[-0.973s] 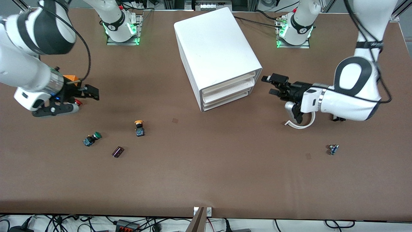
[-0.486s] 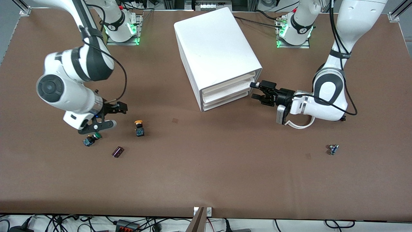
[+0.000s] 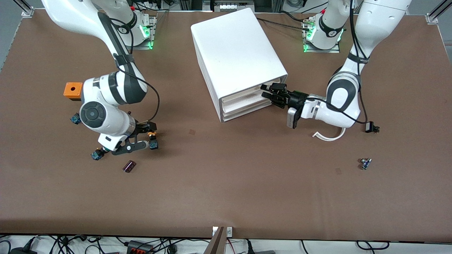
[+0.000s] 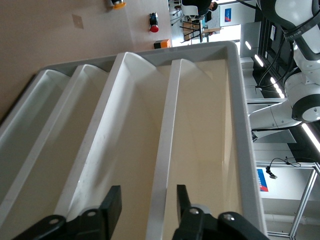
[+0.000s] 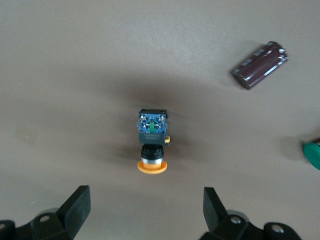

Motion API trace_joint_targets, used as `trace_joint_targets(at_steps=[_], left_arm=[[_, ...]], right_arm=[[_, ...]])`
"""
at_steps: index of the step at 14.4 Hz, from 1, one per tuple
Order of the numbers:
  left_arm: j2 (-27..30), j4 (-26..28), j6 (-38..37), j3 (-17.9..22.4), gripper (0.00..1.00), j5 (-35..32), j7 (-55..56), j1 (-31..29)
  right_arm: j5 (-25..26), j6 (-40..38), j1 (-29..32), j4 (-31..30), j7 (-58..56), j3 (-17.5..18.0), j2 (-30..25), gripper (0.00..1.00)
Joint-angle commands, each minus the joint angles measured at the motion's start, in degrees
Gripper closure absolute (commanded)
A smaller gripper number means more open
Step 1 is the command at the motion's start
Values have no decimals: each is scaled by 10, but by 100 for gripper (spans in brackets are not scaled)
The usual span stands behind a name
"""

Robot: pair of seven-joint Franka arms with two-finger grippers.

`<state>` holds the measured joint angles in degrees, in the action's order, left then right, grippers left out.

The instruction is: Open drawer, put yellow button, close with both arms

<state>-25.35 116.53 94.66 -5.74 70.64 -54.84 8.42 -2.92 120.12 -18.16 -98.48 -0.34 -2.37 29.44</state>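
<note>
I hold left gripper [image 4: 145, 212] agape astride drawer [image 4: 162, 150] lip | right gripper [image 5: 145, 215] agape over button [image 5: 151, 141] | risk: off-centre pinch flicks it

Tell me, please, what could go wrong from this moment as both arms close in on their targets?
The left end effector straddles the front lip of the uppermost white plastic drawer, open; a shallow bite may slip when pulling. The right end effector hangs open over the small yellow-capped push button, which lies on its side, so it could roll or get nudged toward the dark maroon cylinder.
</note>
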Motion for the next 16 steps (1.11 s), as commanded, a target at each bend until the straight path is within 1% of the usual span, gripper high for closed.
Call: trace_joint_targets(at_steps=[1, 2, 3, 5, 6, 8, 10, 12, 13, 14, 15, 16], left_arm=[[3, 7, -3, -1, 75, 14, -18, -4], [3, 7, -4, -1, 84, 14, -17, -3], [2, 5, -4, -1, 90, 13, -15, -3], [2, -4, -4, -1, 95, 11, -7, -8], [0, -21, -4, 3, 96, 6, -3, -11], [-22, -69, -4, 6, 96, -17, 24, -27], [-57, -137, -4, 6, 95, -59, 46, -45], [-90, -183, -4, 6, 95, -69, 54, -58], [-100, -195, -4, 6, 95, -69, 54, -60], [-106, -205, -4, 6, 94, -69, 54, -62], [-107, -208, -4, 6, 89, -69, 54, -63], [-106, -208, -4, 6, 78, -69, 54, -63]], right_arm=[[-7, 30, -3, 0, 5, -3, 29, 0], [-7, 45, -3, 0, 5, -3, 39, 0], [-7, 52, -3, 0, 5, -3, 47, 0], [-8, 74, -3, -5, 7, -2, 62, 0], [-8, 87, -3, -10, 9, -2, 68, 0], [-8, 98, -4, -12, 10, -2, 80, 0], [-8, 104, -5, -12, 10, -2, 87, 0], [-8, 104, -8, -12, 10, -2, 91, 0], [-8, 104, -8, -12, 10, -2, 91, 0], [-8, 103, -9, -12, 10, -2, 91, 4], [-8, 100, -10, -12, 10, -2, 91, 13], [-8, 99, -9, -12, 10, -2, 91, 21]])
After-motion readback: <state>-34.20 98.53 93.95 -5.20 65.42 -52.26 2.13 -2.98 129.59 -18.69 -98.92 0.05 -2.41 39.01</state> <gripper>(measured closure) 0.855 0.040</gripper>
